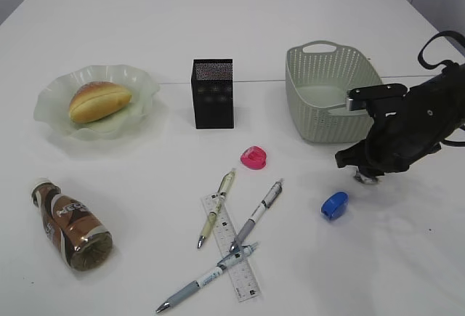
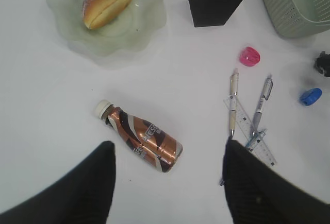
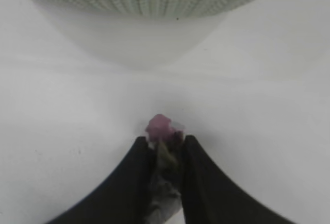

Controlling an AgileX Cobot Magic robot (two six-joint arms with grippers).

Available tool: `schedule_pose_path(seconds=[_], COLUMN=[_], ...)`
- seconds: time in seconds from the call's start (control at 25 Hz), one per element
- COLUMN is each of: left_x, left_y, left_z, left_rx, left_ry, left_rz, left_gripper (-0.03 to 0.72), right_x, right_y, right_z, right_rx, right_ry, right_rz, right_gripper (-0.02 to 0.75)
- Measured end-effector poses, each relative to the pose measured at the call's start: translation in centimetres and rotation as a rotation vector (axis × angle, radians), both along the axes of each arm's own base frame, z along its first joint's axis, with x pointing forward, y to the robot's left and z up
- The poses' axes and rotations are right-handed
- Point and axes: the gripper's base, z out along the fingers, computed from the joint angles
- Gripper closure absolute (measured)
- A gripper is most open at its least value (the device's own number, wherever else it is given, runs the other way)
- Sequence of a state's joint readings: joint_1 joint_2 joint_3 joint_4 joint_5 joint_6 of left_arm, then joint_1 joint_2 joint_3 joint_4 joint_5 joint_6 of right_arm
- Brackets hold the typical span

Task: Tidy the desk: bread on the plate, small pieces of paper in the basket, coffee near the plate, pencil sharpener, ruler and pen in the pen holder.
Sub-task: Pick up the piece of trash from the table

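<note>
Right claw pinches a crumpled pinkish paper scrap beside the grey-green perforated basket; lift clear before releasing. Left claw hangs released.

Bread on plate at left; pen holder centre; basket right; pens and ruler in front.

Looking down my left wrist camera: the two black fingers stand wide apart, holding nothing, above the white desk. Between them lies the brown-and-white swirled coffee bottle on its side, white cap toward the ruffled pale-green plate bearing the golden-brown bun. Right: black mesh pen holder, pink sharpener, blue sharpener, three pens lying over the clear ruler.
</note>
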State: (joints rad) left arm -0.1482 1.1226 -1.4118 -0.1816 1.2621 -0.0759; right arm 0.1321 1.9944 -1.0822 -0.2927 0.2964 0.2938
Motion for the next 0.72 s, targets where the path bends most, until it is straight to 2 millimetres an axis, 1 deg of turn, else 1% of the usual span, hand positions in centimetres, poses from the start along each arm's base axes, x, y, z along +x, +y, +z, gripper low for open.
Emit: schedule_pose_path(seconds=[0.2, 0.36, 0.44, 0.48, 0.56, 0.72], left_x=[0.0, 0.0, 0.0, 0.0, 0.0, 0.0], left_y=[0.0, 0.0, 0.0, 0.0, 0.0, 0.0], left_z=[0.0, 0.0, 0.0, 0.0, 0.0, 0.0], left_rx=[0.000, 0.000, 0.000, 0.000, 0.000, 0.000], left_ry=[0.000, 0.000, 0.000, 0.000, 0.000, 0.000], left_rz=[0.000, 0.000, 0.000, 0.000, 0.000, 0.000], left_gripper=[0.211, 0.212, 0.212, 0.213, 0.213, 0.213], right_x=[-0.1, -0.2, -0.4, -0.6, -0.9, -2.1], right_y=[0.0, -0.1, -0.2, -0.2, -0.2, -0.4], right_z=[0.0, -0.1, 0.2, 0.5, 1.9, 5.2], right_rx=[-0.003, -0.010, -0.010, -0.007, 0.005, 0.027], right_ry=[0.008, 0.027, 0.042, 0.049, 0.045, 0.049], right_rz=[-0.002, -0.006, -0.018, -0.029, -0.052, -0.102], right_gripper=[0.729, 0.743, 0.743, 0.743, 0.743, 0.743])
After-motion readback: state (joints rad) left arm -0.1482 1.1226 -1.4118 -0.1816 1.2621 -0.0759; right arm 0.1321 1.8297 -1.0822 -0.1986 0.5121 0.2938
